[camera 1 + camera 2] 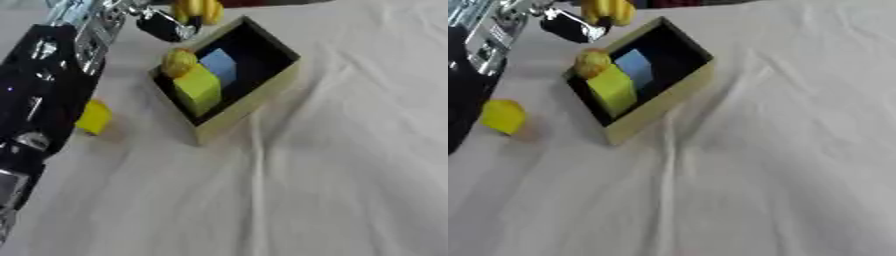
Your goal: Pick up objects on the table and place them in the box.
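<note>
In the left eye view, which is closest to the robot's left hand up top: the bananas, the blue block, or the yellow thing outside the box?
From the left hand:
1. Bananas, just right of it, at the far edge.
2. Blue block, inside the box.
3. Yellow object, on the cloth left of the box.

Yellow and blue blocks (203,82) in box (258,100)

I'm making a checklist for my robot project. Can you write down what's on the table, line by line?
Surface: white wrinkled cloth.
Job's things: box, dark inside, holding a yellow-green block, a blue block and a small yellow thing; yellow piece on the cloth to the box's left; yellow bunch beyond the box.
Clutter: nothing seen.
Hands: left hand near the yellow bunch, fingers unclear; right hand not seen.
Cables: nothing seen.
Surroundings: nothing seen.
</note>
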### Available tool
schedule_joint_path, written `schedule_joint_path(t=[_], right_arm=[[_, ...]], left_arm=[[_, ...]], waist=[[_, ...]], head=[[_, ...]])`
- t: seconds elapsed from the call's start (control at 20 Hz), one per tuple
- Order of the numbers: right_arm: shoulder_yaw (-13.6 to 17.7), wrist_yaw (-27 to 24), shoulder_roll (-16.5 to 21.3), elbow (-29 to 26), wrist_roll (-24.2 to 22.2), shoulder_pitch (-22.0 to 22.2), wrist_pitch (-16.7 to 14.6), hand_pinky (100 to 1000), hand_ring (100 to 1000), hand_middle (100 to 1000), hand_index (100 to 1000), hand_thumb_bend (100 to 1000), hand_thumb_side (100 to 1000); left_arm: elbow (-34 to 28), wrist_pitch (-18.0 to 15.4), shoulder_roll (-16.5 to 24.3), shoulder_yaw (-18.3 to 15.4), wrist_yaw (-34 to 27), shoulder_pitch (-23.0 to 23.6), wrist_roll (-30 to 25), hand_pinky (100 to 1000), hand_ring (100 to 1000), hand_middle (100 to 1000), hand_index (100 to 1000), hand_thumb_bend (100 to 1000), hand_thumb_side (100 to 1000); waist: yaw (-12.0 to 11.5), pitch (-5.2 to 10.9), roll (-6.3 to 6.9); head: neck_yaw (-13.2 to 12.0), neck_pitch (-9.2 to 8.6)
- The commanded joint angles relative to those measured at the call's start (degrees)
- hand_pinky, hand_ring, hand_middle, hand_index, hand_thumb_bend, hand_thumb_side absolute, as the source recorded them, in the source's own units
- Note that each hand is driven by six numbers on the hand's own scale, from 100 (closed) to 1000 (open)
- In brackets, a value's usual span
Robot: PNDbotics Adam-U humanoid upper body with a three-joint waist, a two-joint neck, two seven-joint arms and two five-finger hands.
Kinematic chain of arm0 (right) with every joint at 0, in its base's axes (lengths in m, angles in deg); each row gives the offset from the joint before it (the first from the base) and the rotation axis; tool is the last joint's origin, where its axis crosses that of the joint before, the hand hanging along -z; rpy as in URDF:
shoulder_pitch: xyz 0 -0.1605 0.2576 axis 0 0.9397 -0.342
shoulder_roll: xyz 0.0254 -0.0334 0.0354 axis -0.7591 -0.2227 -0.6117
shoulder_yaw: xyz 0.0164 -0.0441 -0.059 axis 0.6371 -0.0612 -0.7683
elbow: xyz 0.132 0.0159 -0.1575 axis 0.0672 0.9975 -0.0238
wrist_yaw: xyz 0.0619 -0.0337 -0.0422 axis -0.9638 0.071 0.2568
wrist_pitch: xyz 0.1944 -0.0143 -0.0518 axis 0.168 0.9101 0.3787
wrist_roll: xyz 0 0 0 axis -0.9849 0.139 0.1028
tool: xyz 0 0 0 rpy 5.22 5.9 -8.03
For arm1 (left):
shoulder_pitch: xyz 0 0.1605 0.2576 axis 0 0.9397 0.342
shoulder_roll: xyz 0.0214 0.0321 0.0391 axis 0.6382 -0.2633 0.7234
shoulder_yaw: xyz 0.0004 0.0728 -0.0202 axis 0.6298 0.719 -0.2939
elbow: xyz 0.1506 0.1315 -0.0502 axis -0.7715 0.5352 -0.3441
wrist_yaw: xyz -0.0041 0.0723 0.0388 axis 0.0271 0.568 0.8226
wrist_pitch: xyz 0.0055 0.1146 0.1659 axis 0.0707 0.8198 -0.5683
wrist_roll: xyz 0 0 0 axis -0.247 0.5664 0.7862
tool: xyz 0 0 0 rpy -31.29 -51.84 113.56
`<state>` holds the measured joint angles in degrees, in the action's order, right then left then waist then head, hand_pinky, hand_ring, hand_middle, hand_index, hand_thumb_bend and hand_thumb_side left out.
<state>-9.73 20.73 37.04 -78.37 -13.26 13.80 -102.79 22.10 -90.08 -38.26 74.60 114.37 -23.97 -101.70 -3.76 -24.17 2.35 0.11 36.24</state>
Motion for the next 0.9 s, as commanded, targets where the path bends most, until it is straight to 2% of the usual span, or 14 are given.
schedule_joint_path(t=[0.05,0.4,0.65,0.8,0.9], right_arm=[[0.26,-0.57,1.38,-0.88,-0.31,-1.01,-0.11,854,789,597,739,100,467],[-0.01,-1.45,1.08,-0.88,-0.68,-2.33,-0.19,855,789,598,740,100,465],[-0.2,-1.93,0.7,-0.88,-1.03,-3.02,-0.19,855,789,598,740,100,465],[-0.16,-2.03,0.66,-0.88,-1.13,-3.08,-0.23,856,789,598,739,100,467],[-0.13,-1.99,0.67,-0.88,-1.16,-3.0,-0.17,856,789,597,739,100,468]], left_arm=[[-0.99,-0.89,-0.87,0.52,-1.02,-1.77,0.13,724,636,588,733,164,349],[0.09,-2.38,-3.46,1.07,-2.82,-1.83,0.6,721,634,589,736,173,363],[2.61,-1.1,-5.16,0.18,0.67,-1.48,1.66,725,641,594,740,211,355],[4.88,-0.27,-5.73,-0.94,3.56,-1.18,3.18,730,649,602,748,262,349],[5.88,-0.14,-5.83,-1.34,4.84,-1.12,3.92,740,664,622,770,375,348]], waist=[[0.29,1.83,-0.02],[1.05,1.58,0.33],[1.77,1.37,0.47],[2.02,1.23,0.57],[1.99,1.15,0.64]], head=[[-0.19,-0.03],[-0.44,-0.11],[-0.85,-0.24],[-0.91,-0.28],[-0.85,-0.26]])
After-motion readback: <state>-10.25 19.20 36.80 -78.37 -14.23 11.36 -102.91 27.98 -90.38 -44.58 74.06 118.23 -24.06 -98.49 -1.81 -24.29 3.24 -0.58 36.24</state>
